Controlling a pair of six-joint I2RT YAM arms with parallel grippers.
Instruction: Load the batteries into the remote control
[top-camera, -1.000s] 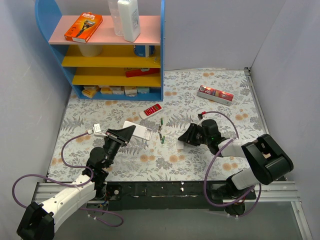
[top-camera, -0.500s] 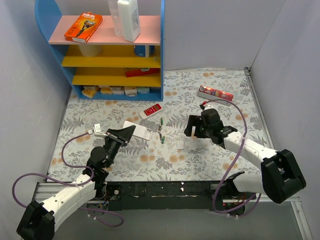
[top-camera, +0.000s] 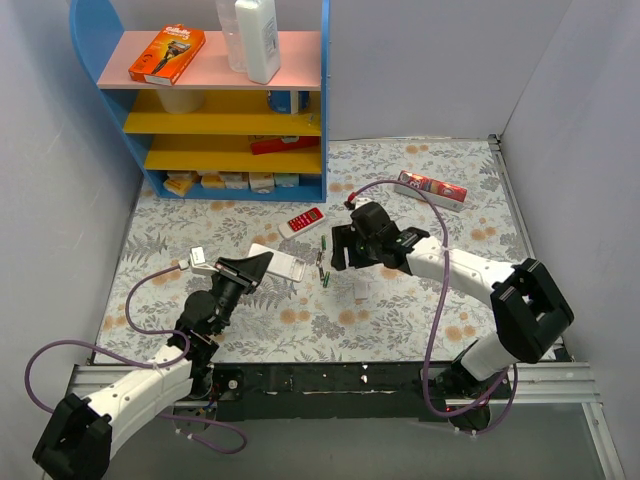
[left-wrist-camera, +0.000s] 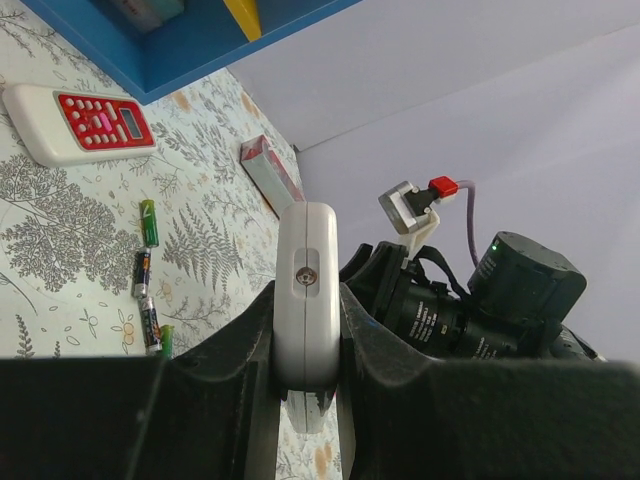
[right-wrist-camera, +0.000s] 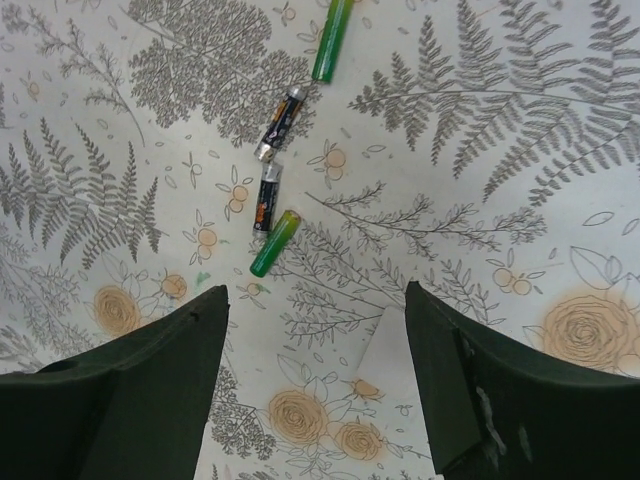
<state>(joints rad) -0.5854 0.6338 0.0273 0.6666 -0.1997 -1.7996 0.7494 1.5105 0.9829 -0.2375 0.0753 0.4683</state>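
My left gripper (top-camera: 252, 266) is shut on the white remote control (top-camera: 277, 262) and holds it above the table. In the left wrist view the remote control (left-wrist-camera: 306, 250) stands edge-on between the fingers of that gripper (left-wrist-camera: 306, 330). Several batteries (top-camera: 322, 262) lie in a loose line on the floral tablecloth; in the right wrist view these batteries (right-wrist-camera: 275, 243) show as green and dark cylinders. Just right of them my right gripper (top-camera: 338, 252) hovers open and empty (right-wrist-camera: 315, 300). A small flat white cover piece (right-wrist-camera: 385, 345) lies under its jaws.
A red remote with white buttons (top-camera: 302, 220) lies behind the batteries. A red box (top-camera: 430, 187) sits at the back right. The blue shelf unit (top-camera: 230, 100) with boxes and a bottle fills the back left. Grey walls close in the sides.
My right gripper has opened, left the small white piece on the table, and swung left and farther back, ending beside the batteries. The left arm with the remote control has held still.
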